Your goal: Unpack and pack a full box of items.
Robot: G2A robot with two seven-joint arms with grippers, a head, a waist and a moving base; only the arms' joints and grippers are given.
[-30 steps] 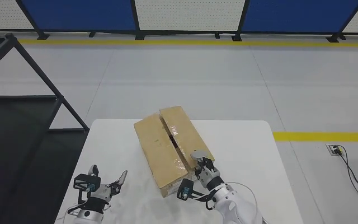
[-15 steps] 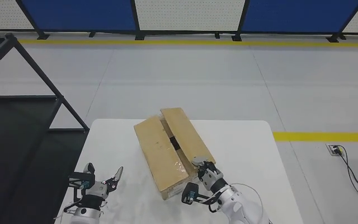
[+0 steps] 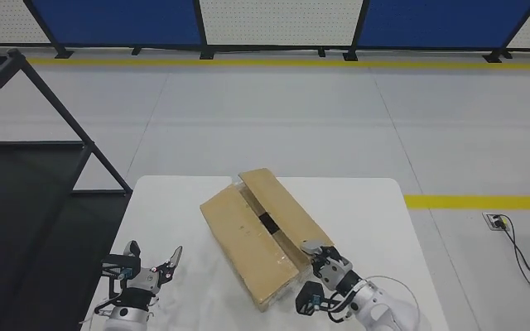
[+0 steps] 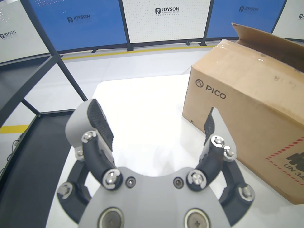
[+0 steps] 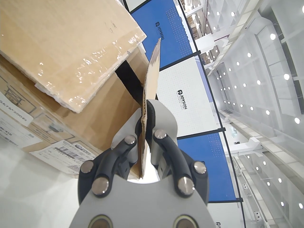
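A brown cardboard box (image 3: 248, 248) lies slantwise on the white table (image 3: 166, 215). Its left top flap (image 3: 236, 227) lies flat, while the right flap (image 3: 286, 211) is tilted up, leaving a dark gap (image 3: 269, 222) between them. My right gripper (image 3: 316, 250) is at the box's near right corner, shut on that flap's edge (image 5: 150, 77); the right wrist view has the cardboard pinched between the fingers (image 5: 163, 117). My left gripper (image 3: 153, 263) stands open near the table's front left, apart from the box (image 4: 249, 91), with nothing in it (image 4: 154, 117).
A black metal rack (image 3: 50, 207) stands just off the table's left side. Bare tabletop lies to the left of the box and at the far right (image 3: 373, 215). Blue and white partition panels (image 3: 273, 21) close off the floor behind.
My right gripper has drawn toward the near right with the flap, lifting it and widening the gap; the box has swung and slid with it. My left gripper backed off slightly, then held still.
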